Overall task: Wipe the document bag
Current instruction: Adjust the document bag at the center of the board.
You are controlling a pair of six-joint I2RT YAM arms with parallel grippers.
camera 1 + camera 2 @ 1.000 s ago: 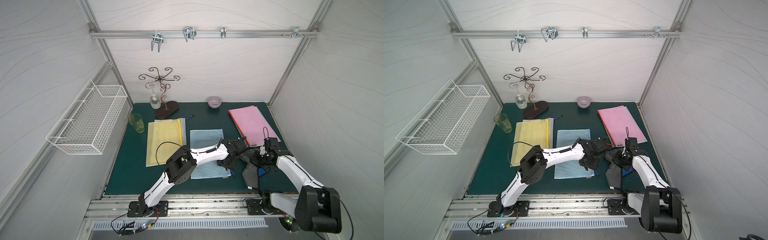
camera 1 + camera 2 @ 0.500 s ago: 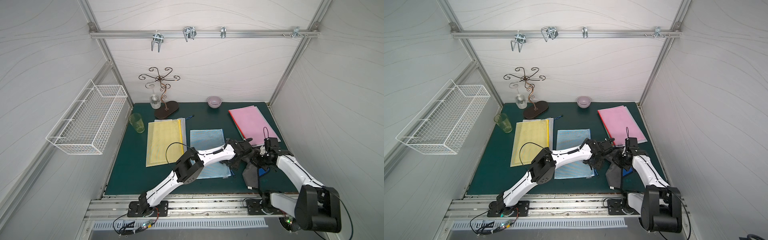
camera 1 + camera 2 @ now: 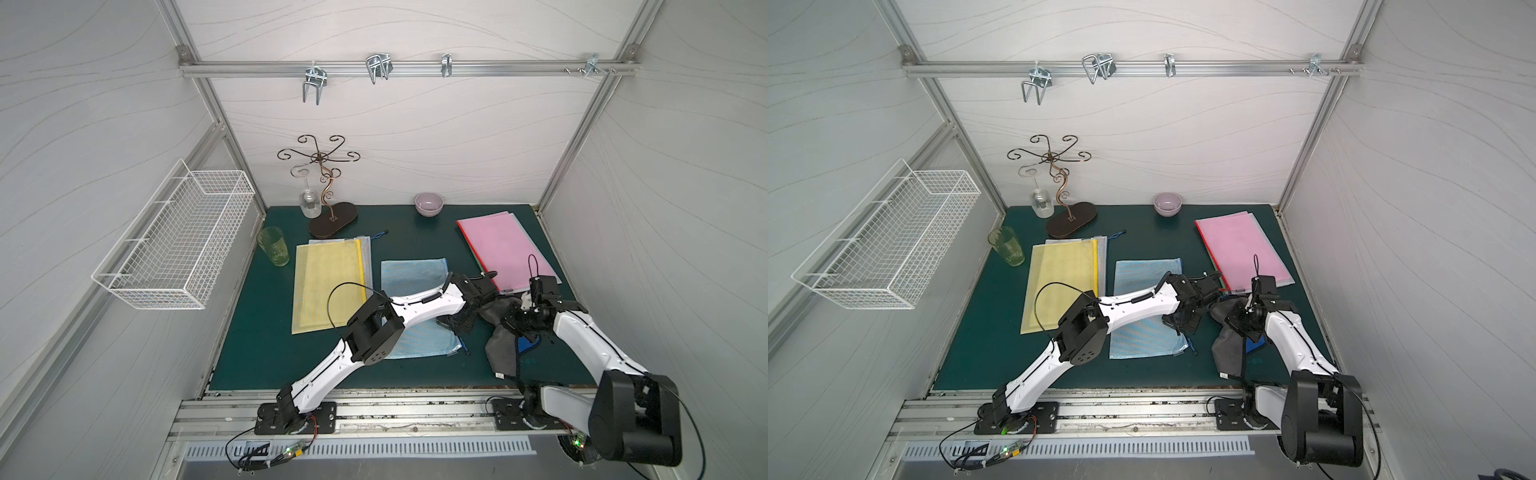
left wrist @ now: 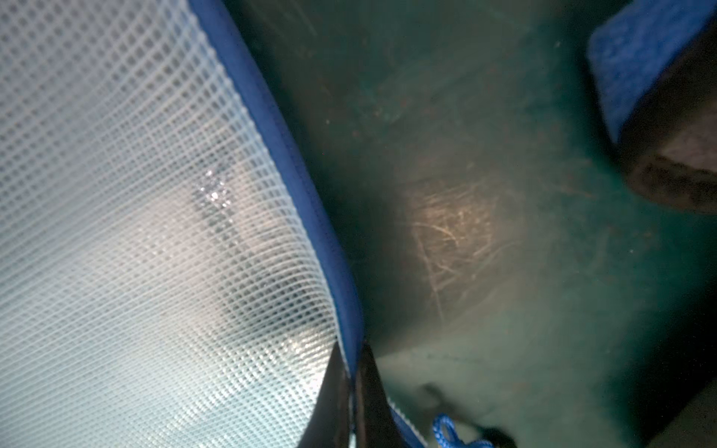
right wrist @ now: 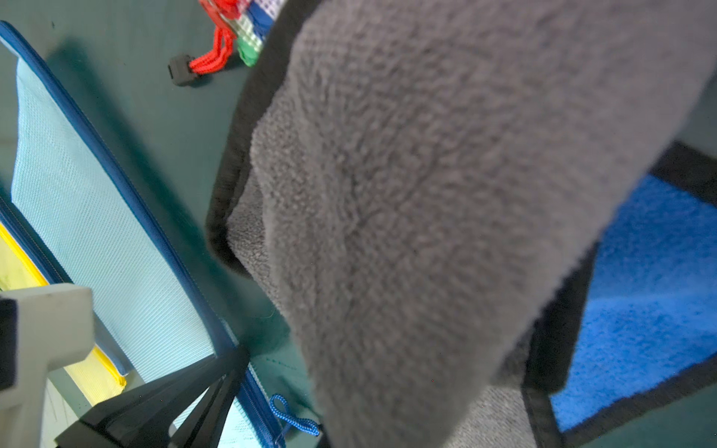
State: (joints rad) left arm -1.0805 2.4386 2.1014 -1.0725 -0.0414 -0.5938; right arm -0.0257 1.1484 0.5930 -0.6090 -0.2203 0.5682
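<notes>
Blue bag (image 3: 415,282): lies flat mid-table, between the yellow bag (image 3: 324,286) and the pink bag (image 3: 503,245), with its near end close to the front edge of the table (image 3: 257,357).
Left gripper (image 4: 352,382): jaws closed on the bag's dark blue right-hand trim, towards the bag's front-right corner and just above the zip cord (image 4: 446,430). That edge looks slightly lifted.
Right gripper (image 3: 515,321): clamped on the cloth (image 3: 503,349). Its fingertips are hidden in the folds.
Cloth: grey with a blue reverse. It hangs just right of the bag and apart from it, and its lower part trails on the table towards the front-right corner.
Step in hand: taking hold of the bag's edge. The bag is held by its edge and the cloth is raised alongside, and no wiping contact has been made yet.
Next move: draw the bag right by its trim, towards the cloth, while the right gripper keeps the cloth where it is. The left grip must stay put so the bag does not slide.
Watch: the trailing cloth may snag the cord or the left fingers (image 5: 217,388). The arms are close together, so the stroke needs to start clear of the pinch.
</notes>
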